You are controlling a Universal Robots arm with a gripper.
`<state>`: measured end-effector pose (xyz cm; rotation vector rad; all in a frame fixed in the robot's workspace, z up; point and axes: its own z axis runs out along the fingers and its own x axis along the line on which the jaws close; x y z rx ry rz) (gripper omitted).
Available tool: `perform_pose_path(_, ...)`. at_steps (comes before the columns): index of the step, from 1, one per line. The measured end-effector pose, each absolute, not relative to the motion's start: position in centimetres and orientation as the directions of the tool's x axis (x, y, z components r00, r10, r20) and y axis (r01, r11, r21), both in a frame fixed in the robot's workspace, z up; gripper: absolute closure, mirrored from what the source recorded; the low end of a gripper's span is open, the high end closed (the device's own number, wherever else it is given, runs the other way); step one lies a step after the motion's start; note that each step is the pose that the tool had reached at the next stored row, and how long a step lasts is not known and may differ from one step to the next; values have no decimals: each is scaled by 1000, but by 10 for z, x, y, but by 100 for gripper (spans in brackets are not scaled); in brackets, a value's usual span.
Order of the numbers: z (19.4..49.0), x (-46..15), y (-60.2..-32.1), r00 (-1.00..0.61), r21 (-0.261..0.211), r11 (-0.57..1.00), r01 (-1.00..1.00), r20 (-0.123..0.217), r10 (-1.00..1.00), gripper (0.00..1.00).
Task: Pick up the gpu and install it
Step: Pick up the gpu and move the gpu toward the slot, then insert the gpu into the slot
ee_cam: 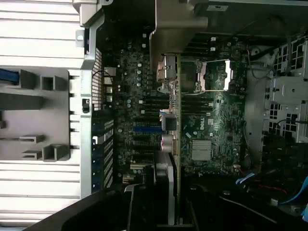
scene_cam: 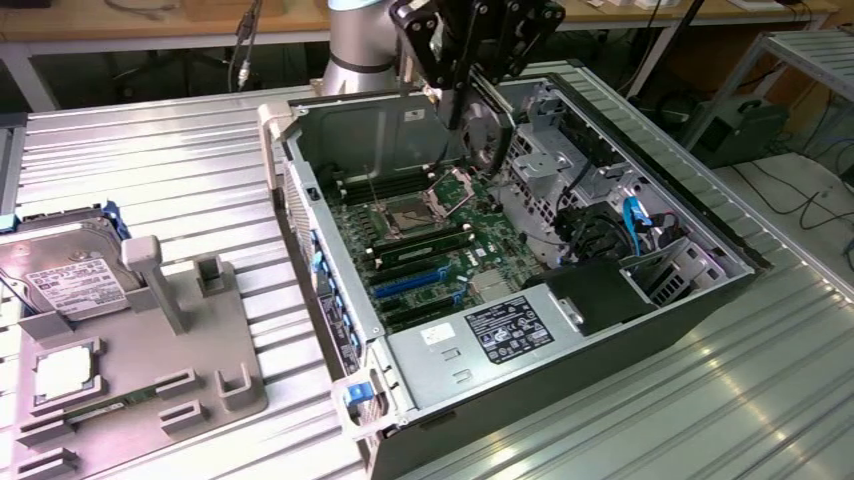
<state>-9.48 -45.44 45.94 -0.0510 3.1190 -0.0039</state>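
Observation:
The gpu (scene_cam: 483, 140) is a thin card seen edge-on, hanging upright under my gripper (scene_cam: 470, 75) over the far end of the open computer case (scene_cam: 694, 230). My gripper is shut on the card's upper edge. The card is above the motherboard (scene_cam: 441, 240), near the CPU socket (scene_cam: 411, 208), and not touching it. In the wrist view the gpu (ee_cam: 177, 120) runs as a narrow green edge with its silver bracket (ee_cam: 166, 79) beside it, held in my gripper (ee_cam: 174, 197). It runs roughly crosswise to the slots, with a blue slot (ee_cam: 147, 129) just beside it.
A grey parts fixture (scene_cam: 200, 360) stands at the exterior view's left and holds a silver hard drive (scene_cam: 74, 285) and a square chip (scene_cam: 64, 372). Drive cages (scene_cam: 561, 170) and a black power supply (scene_cam: 601, 295) crowd the case's right side. The case rests on a ribbed metal table (scene_cam: 174, 170).

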Motion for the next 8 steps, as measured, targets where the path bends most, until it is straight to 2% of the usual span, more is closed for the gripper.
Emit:
perform_pose_path(2, 459, -69, -454, -999, -3, 999, -33, -22, -33, 72)
perform_pose_path(8, 459, -69, -454, -999, -3, 999, -33, -22, -33, 72)
